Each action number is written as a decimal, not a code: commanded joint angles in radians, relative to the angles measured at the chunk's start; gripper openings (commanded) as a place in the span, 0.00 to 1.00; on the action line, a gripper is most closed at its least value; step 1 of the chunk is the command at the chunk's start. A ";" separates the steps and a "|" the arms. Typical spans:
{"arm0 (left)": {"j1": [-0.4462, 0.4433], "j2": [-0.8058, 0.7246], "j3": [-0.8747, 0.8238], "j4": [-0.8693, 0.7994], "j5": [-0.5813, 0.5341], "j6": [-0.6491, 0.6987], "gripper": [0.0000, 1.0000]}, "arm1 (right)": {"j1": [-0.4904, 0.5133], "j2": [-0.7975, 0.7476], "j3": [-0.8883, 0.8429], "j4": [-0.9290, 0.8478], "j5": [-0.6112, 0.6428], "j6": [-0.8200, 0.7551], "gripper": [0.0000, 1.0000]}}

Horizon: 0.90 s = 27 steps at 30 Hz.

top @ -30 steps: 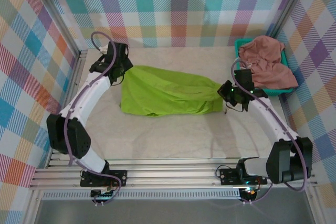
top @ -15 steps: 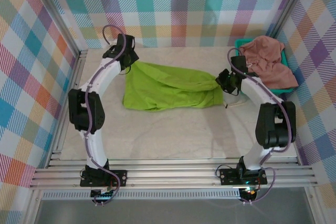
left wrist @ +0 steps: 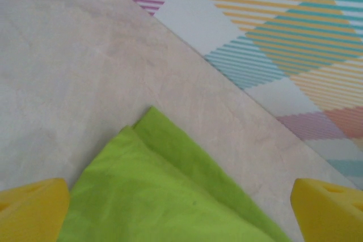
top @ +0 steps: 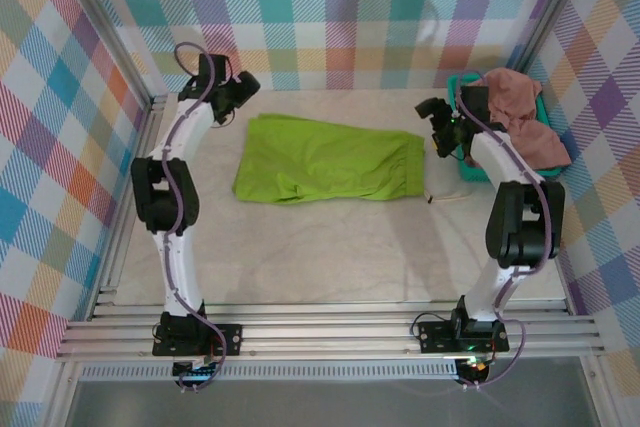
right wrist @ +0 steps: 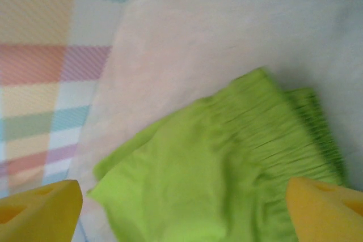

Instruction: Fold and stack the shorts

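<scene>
The left gripper (top: pixel 238 87) hovers off the ten o'clock corner of the lime green shorts (top: pixel 330 159), its jaws apart and empty in the wrist view. The green pair lies spread flat mid-table. At its two o'clock the right gripper (top: pixel 437 119) hangs with jaws apart too, above the gathered waistband. The salmon pink shorts (top: pixel 515 112) sit heaped on the teal basket (top: pixel 468 173) at the table's two o'clock. Spreading looks done, so folding comes next: each claw must pinch an edge and carry it across.
</scene>
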 commanded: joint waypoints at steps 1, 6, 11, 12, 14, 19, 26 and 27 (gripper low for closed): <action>-0.027 -0.168 -0.130 0.091 0.072 -0.002 1.00 | 0.076 -0.057 0.010 0.043 -0.094 -0.079 0.95; -0.051 -0.221 -0.357 0.233 0.129 -0.060 1.00 | 0.165 0.035 0.040 0.041 -0.133 -0.135 0.99; -0.106 -0.168 -0.428 0.291 0.152 -0.099 1.00 | 0.200 0.177 0.089 0.051 -0.145 -0.128 0.99; -0.116 -0.152 -0.440 0.298 0.154 -0.104 1.00 | 0.200 0.198 0.088 0.054 -0.134 -0.126 0.99; -0.130 -0.130 -0.474 0.328 0.166 -0.122 1.00 | 0.200 0.228 0.087 0.049 -0.118 -0.134 1.00; -0.139 -0.104 -0.597 0.368 0.144 -0.132 1.00 | 0.200 0.268 0.074 0.006 -0.080 -0.168 0.99; -0.135 -0.175 -0.776 0.365 0.040 -0.076 1.00 | 0.200 0.275 0.045 -0.045 -0.021 -0.210 0.99; -0.131 -0.186 -0.796 0.349 0.026 -0.067 1.00 | 0.201 0.274 0.037 -0.051 -0.018 -0.214 0.99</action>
